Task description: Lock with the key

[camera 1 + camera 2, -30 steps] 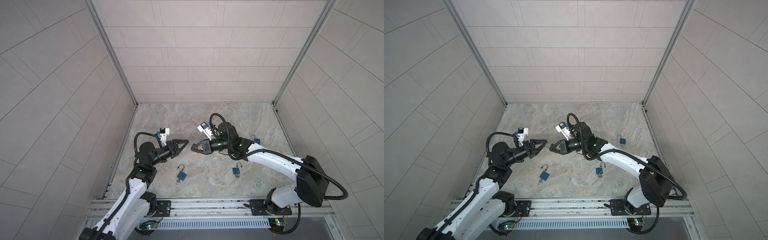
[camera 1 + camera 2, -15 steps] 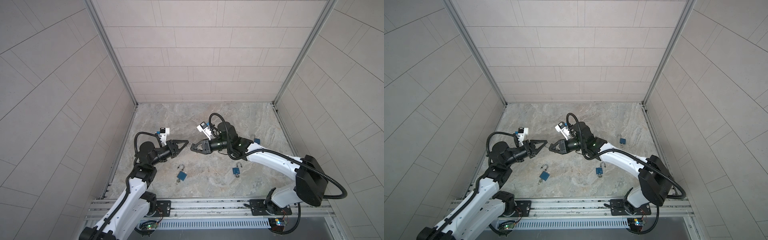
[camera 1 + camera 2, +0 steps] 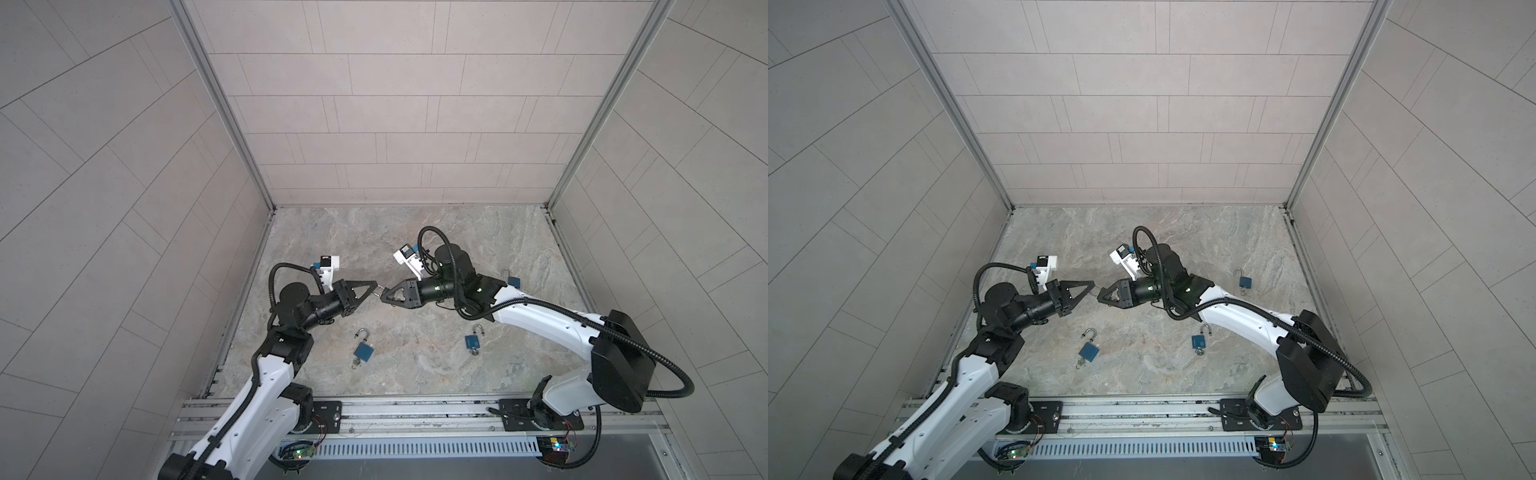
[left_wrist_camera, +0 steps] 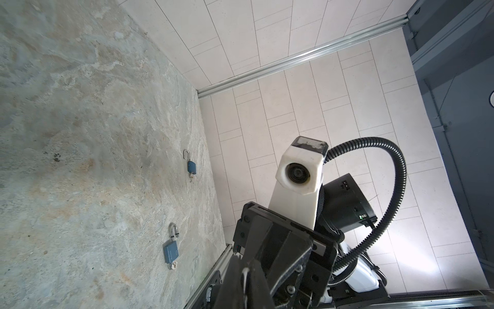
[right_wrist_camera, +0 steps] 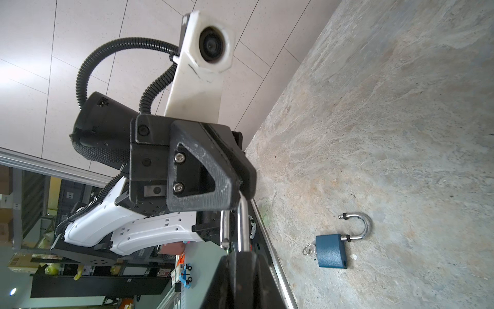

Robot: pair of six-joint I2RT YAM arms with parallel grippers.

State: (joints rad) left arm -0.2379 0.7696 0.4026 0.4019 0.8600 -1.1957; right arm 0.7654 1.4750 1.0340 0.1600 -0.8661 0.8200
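Where the two arms meet in mid-air over the middle of the grey marble-patterned tabletop point(image 3: 415, 232), the left claw point(image 3: 375, 285) is pressed together on the bend of an open silver steel shackle point(image 5: 242, 214), while the right claw point(image 3: 384, 291) pinches the padlock body, hidden between its fingers point(image 5: 240, 273). Three blue metal padlocks point(image 3: 364, 351), shackles open and small silver keys point(image 5: 308, 250) in their bases, lie flat: two between the claws and the front aluminium rail point(image 3: 415, 405), the third padlock point(image 3: 1245, 282) near the right wall point(image 3: 1391, 249), their face print too small to read. Bare tabletop runs from the claws to the tiled back wall point(image 3: 374, 124).
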